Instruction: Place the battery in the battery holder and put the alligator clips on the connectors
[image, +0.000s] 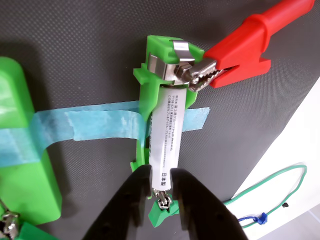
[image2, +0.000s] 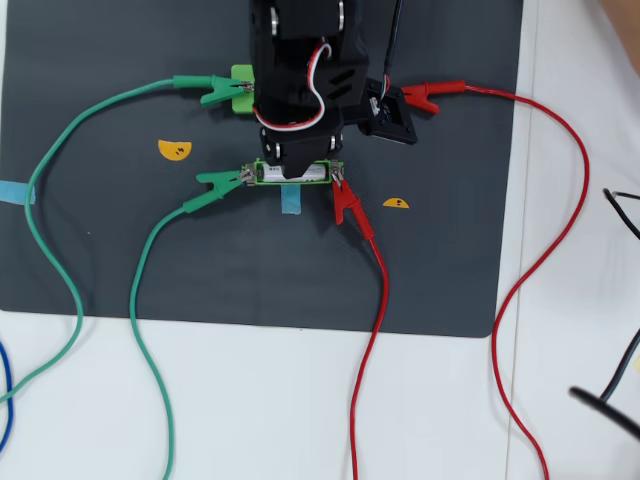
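In the wrist view the black fingers (image: 161, 186) are over the lower end of the battery (image: 166, 135), one on each side of it. The battery is lying lengthwise inside the battery holder (image: 146, 107), which is sitting on the dark mat (image: 90, 50) over a strip of blue tape (image: 95, 125). A red alligator clip (image: 235, 55) is biting the silver connector (image: 177, 67) at the holder's upper end. A wider green block (image: 22, 145) is lying to the left, apart from the holder.

In the overhead view the arm (image2: 300, 70) is hanging over the holder (image2: 260, 172); a green alligator clip (image2: 218, 181) is gripping its left end and the red clip (image2: 346, 203) its right end. The mat is resting on a white worktop (image2: 250, 400).
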